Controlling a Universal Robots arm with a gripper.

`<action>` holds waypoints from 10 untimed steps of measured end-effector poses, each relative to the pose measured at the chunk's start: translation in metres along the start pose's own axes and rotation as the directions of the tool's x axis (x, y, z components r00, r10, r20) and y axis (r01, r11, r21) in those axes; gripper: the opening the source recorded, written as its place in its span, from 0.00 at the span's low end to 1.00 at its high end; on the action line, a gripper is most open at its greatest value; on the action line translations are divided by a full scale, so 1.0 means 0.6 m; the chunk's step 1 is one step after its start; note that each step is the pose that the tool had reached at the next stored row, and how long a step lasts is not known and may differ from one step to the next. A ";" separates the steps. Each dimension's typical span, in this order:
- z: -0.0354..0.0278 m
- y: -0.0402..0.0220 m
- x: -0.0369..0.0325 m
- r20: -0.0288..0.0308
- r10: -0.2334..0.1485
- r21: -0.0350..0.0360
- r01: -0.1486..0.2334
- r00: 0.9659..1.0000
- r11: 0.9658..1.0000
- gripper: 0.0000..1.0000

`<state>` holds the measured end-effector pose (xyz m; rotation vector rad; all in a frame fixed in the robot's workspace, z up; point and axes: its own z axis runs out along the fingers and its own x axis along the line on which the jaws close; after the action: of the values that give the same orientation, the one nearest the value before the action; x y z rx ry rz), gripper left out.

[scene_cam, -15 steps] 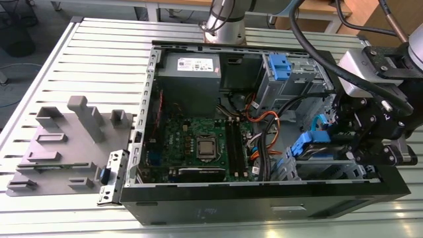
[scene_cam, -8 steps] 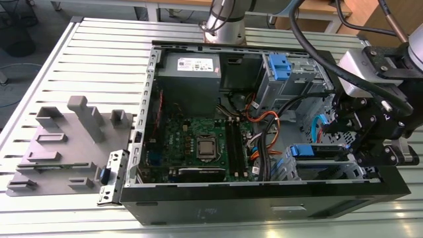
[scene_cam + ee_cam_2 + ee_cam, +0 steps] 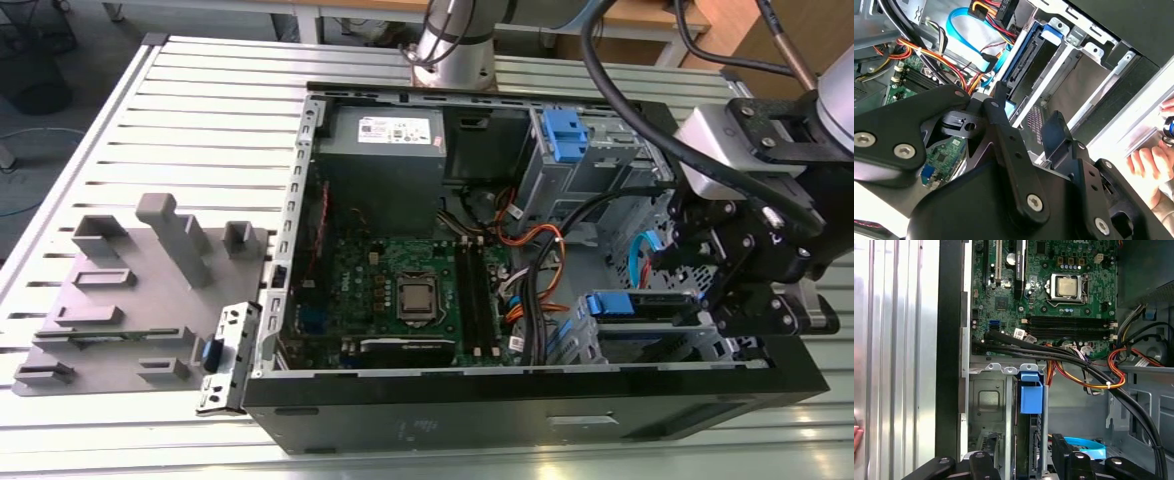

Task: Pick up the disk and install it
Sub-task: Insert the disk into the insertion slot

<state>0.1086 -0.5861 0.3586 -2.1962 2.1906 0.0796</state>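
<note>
Clock is read on the exterior view, 12 at the far edge. The black two-finger gripper point(image 3: 1021, 452) is positioned over the 4 o'clock corner of the open black computer tower case point(image 3: 534, 405), which is laid on its side on the slatted aluminium surface point(image 3: 200, 120). The flat silver blue-bracketed disk point(image 3: 630, 304) is seen stood on edge in the grey metal drive cage point(image 3: 986, 405), at 3 o'clock of the green motherboard point(image 3: 400, 290). The disk's long axis is judged to run 9-to-3, and the gripper is placed at its 3 o'clock end. In the first wrist view the jaws are spread, one finger either side of the disk's edge. Gaps are visible both sides, so nothing is judged gripped. The disk is judged already slotted into the cage; full seating can't be told. A person's hand point(image 3: 1149, 162) is seen just outside the case wall
</note>
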 end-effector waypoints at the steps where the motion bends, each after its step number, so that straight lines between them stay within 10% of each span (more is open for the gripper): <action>1: 0.000 0.000 -0.001 0.000 0.000 0.000 0.000 1.000 1.000 0.55; 10: 0.001 0.000 -0.008 0.000 0.000 0.000 0.000 1.000 1.000 0.55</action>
<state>0.1086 -0.5814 0.3586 -2.1962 2.1907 0.0795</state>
